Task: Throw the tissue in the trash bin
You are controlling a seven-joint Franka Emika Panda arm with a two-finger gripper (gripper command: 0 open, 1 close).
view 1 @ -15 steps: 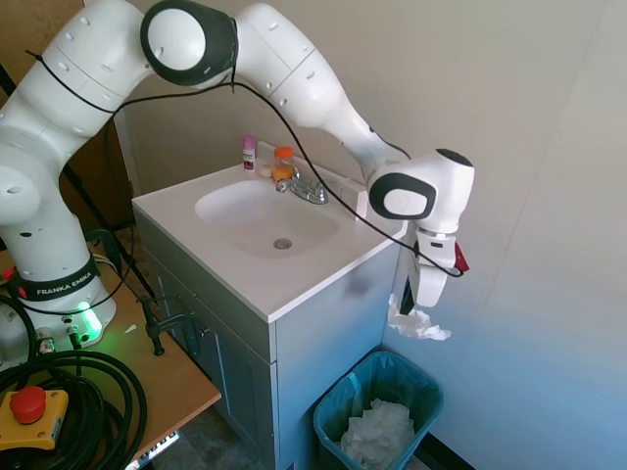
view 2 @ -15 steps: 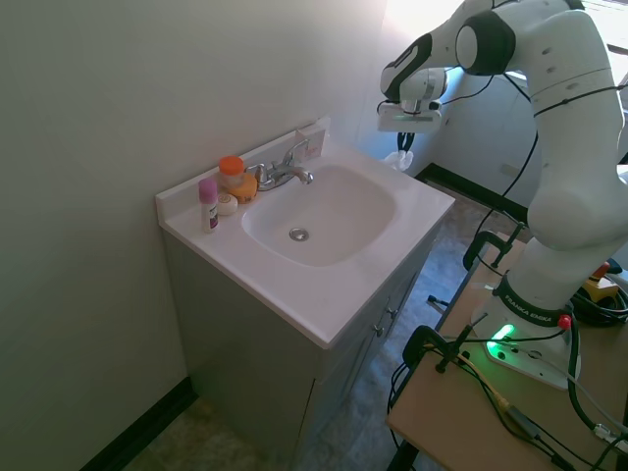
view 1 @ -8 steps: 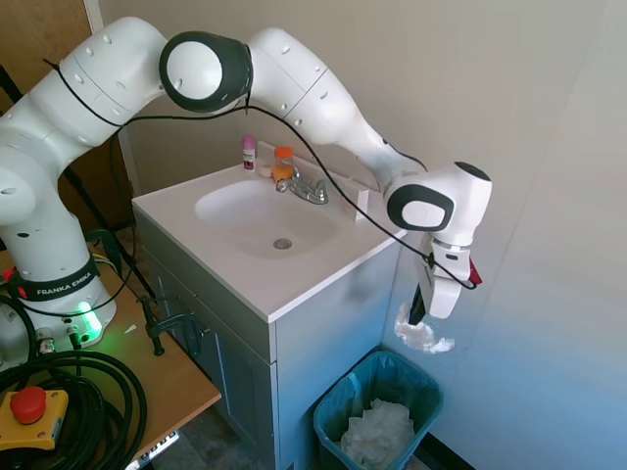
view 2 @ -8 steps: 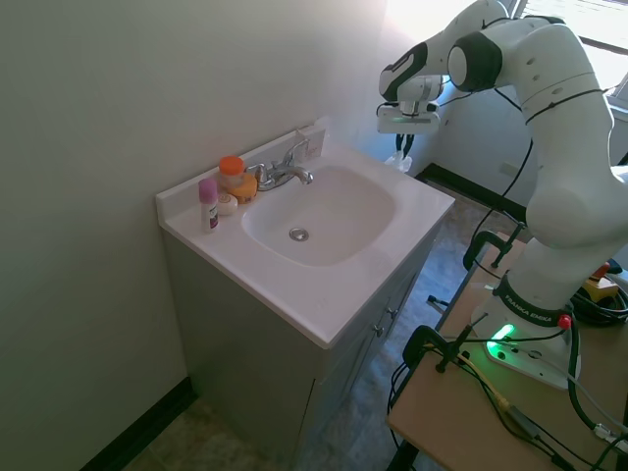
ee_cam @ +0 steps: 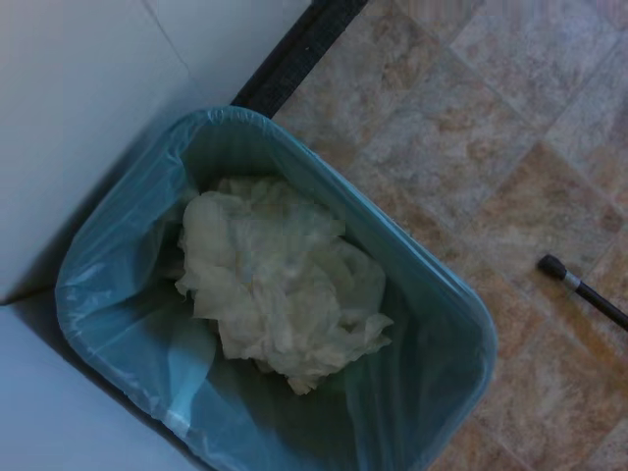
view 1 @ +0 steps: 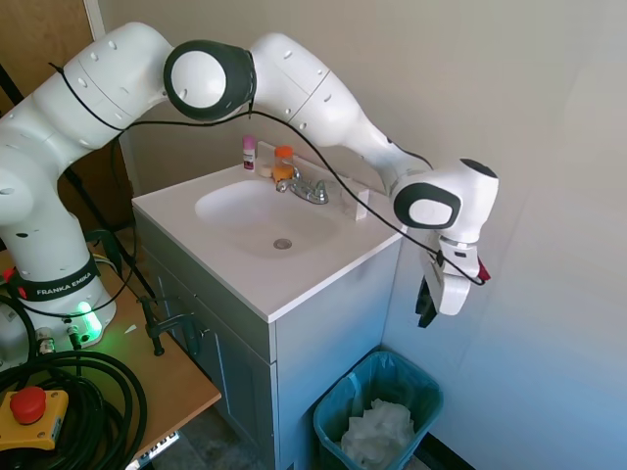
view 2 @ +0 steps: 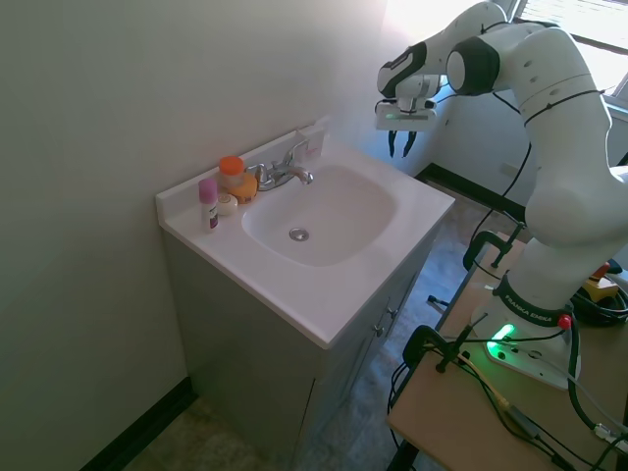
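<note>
My pincer (view 1: 427, 311) hangs straight above the bin (view 1: 327, 413), pointing down at it, its two dark fingers (view 2: 392, 145) spread apart with nothing between them. Looking down from my wrist, the bin's mouth is a rounded oblong, and its teal liner (ee_cam: 118, 324) is folded out over the rim. Inside, a crumpled mass of white paper (ee_cam: 280, 285) fills most of the bottom, bunched toward the wall side and stretching along the bin's longer run. The tissue must be told from that paper, and I cannot: no separate small wad stands out, so I cannot give its long axis or which way it points. Around the bin is a mottled tan tile floor (ee_cam: 491, 128) with a dark baseboard (ee_cam: 304, 44) just behind. Just beside the bin, and much taller than it, stands the white cabinet (view 1: 323, 343). Above and beyond the bin, on the cabinet, is the sink (view 1: 265, 211). Farther from the bin, at the sink's back edge, are the faucet (view 1: 306, 189), an orange-capped jar (view 1: 283, 160) and a small pink-topped bottle (view 1: 250, 152).
</note>
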